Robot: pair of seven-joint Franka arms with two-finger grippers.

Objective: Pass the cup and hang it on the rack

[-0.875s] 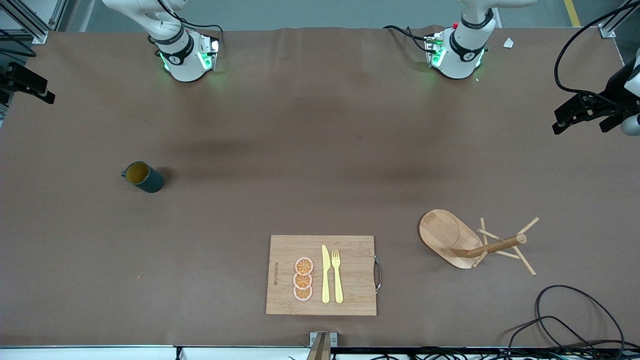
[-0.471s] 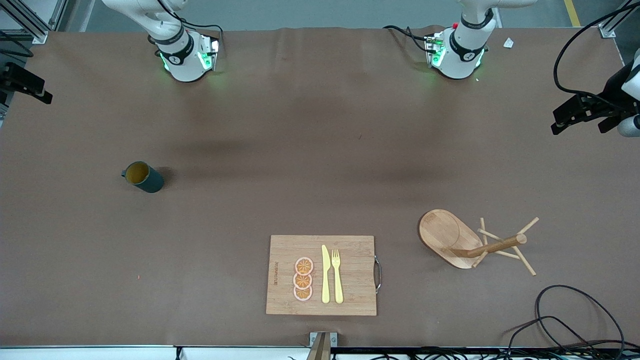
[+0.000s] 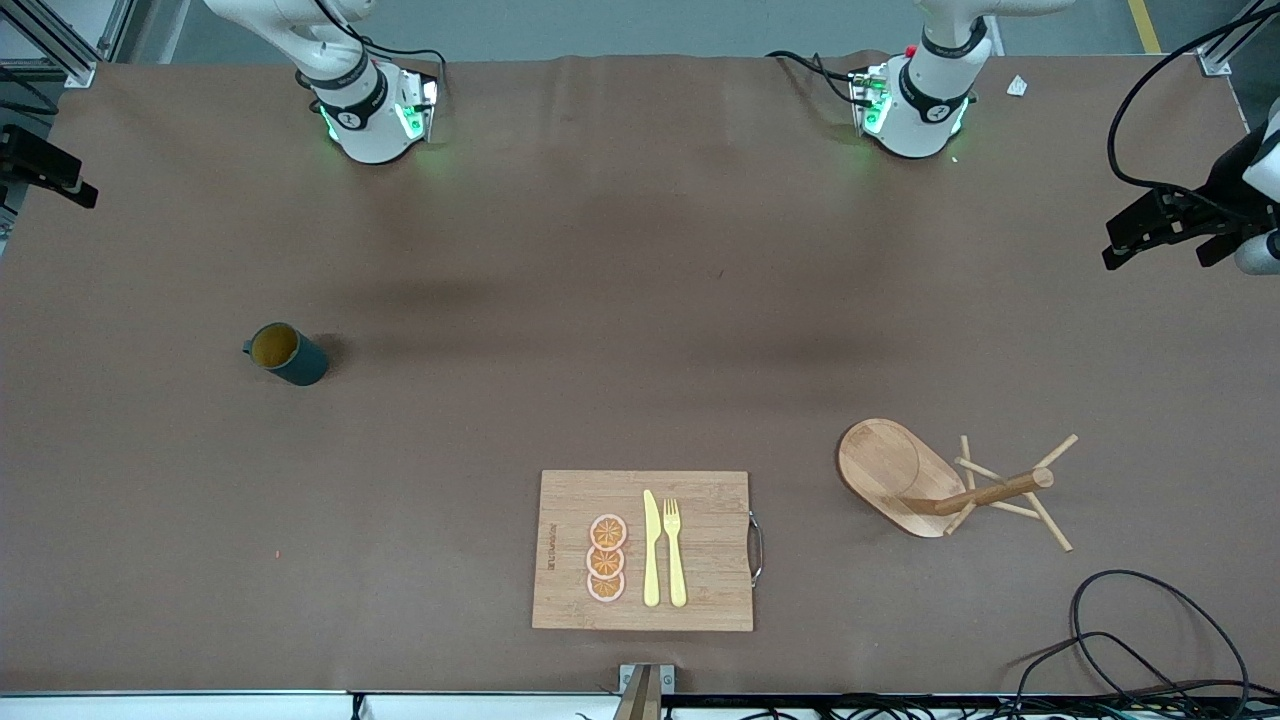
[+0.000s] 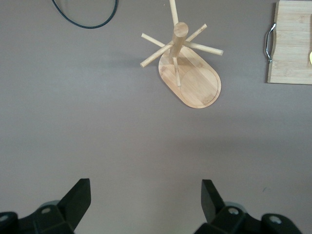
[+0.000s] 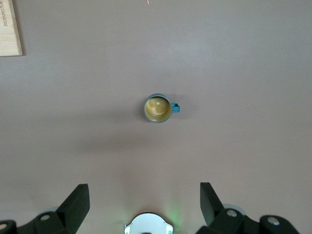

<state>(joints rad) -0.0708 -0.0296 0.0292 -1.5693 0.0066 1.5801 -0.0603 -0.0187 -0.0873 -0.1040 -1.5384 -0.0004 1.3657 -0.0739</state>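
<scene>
Grippers hang high, both spread wide and empty: the left gripper (image 4: 145, 197) over bare table near the rack (image 4: 187, 70), the right gripper (image 5: 145, 197) over the cup (image 5: 158, 108). Front view cuts off both arms above their bases. Cup (image 3: 287, 353) stands upright, teal-grey with a mustard inside, toward the right arm's end; the pale wooden rack (image 3: 940, 482) has an oval base and thin pegs.
</scene>
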